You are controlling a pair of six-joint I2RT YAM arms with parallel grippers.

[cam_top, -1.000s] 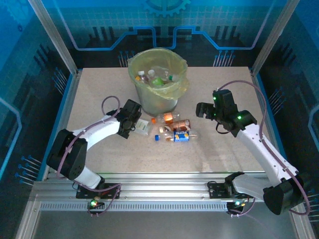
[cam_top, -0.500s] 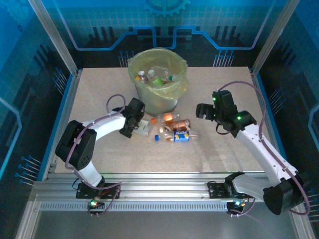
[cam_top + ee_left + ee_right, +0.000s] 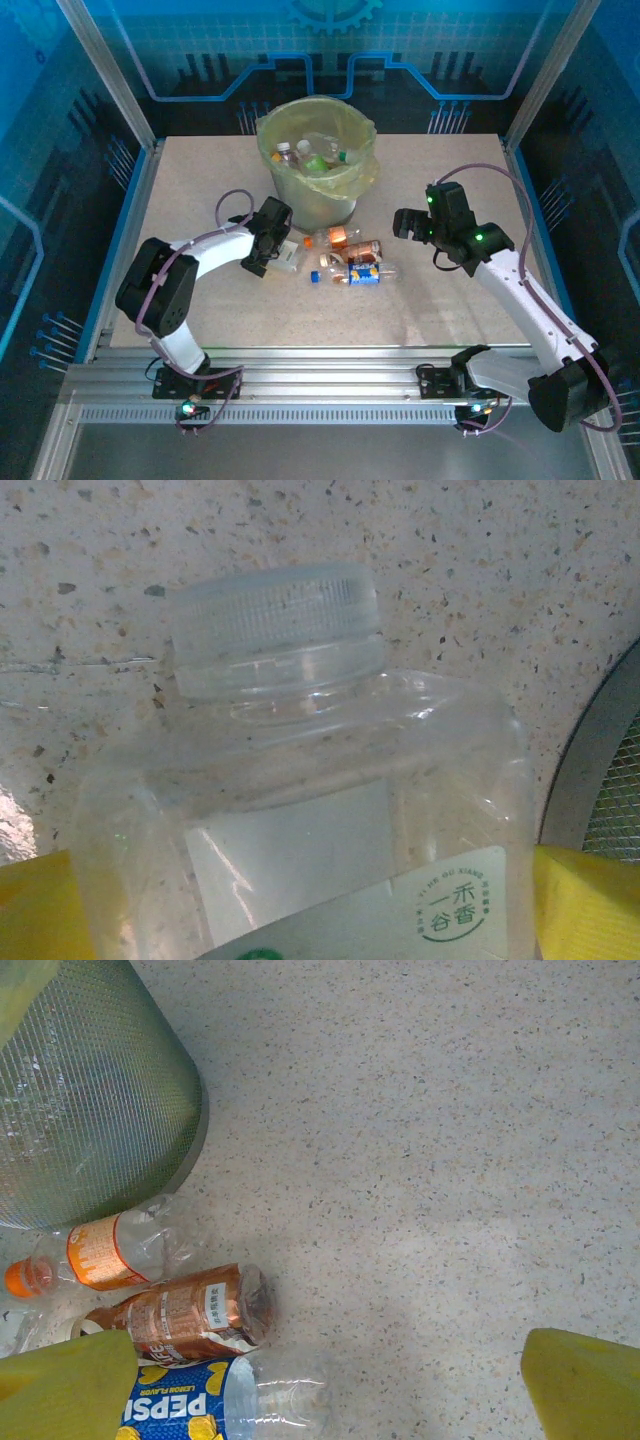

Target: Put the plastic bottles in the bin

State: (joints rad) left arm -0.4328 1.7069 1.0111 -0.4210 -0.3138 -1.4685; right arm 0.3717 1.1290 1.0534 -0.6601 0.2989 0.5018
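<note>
From above, the left claw (image 3: 275, 247) is seen spread wide over a clear bottle (image 3: 289, 256), the bin (image 3: 270, 150) just beyond it, and the right claw (image 3: 400, 222) wide and empty, three bottles (image 3: 362, 248) lying on the desk (image 3: 200, 180) to its left; at the left wrist, the white-capped bottle is framed between yellow fingertips (image 3: 590, 900); at the right wrist, the three are shown near its left finger.

The left gripper (image 3: 279, 246) has slid right (its elbow folding inward) until its spread jaws flank the clear, square-shouldered plastic bottle (image 3: 300, 800).

Bin (image 3: 318, 205) is set far-centre on table (image 3: 200, 190); some bottles (image 3: 318, 158) are held inside, loose bottles (image 3: 352, 262) are scattered just before it.
</note>
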